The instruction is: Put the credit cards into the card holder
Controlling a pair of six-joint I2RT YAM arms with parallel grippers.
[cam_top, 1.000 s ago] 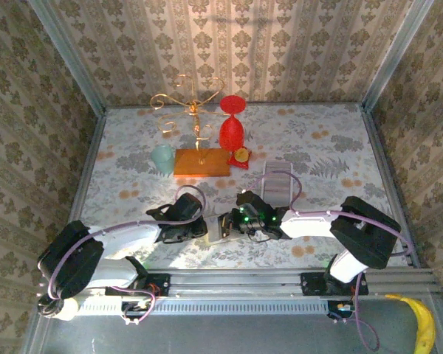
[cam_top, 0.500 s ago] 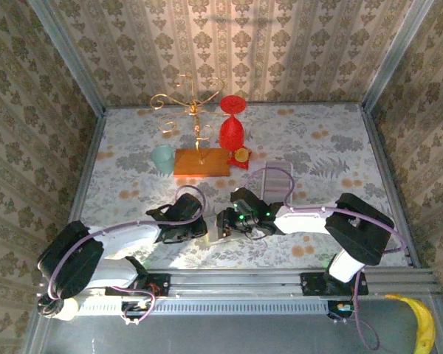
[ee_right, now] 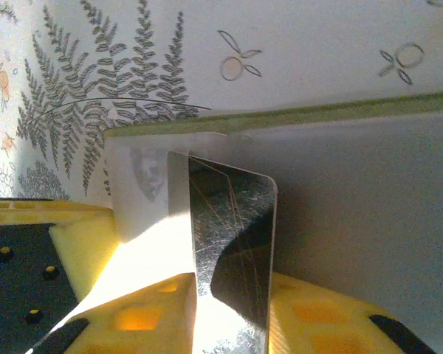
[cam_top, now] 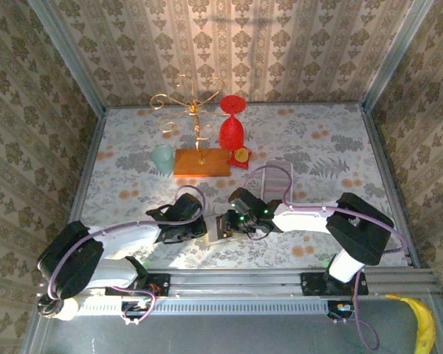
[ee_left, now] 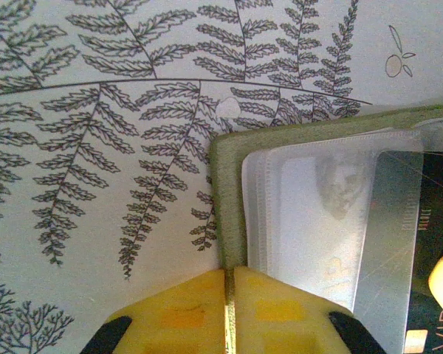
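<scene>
Left jaws clamped on card holder [ee_left: 229,192], right jaws part open around silvery card [ee_right: 232,214].

We see a matt olive-green card holder [ee_left: 229,199] with glossy clear plastic sleeves [ee_left: 303,221], a shiny, finely scratched dark plastic card [ee_right: 232,221] and a matt fern-printed table cover [ee_left: 96,110].

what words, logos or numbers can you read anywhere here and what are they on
"VI": pale letters cut off at the frame edge, on the dark credit card, left wrist view.
Small print along the same card: too small to read.
Faint marks under the clear pocket of the card holder: too blurred to read.
</scene>
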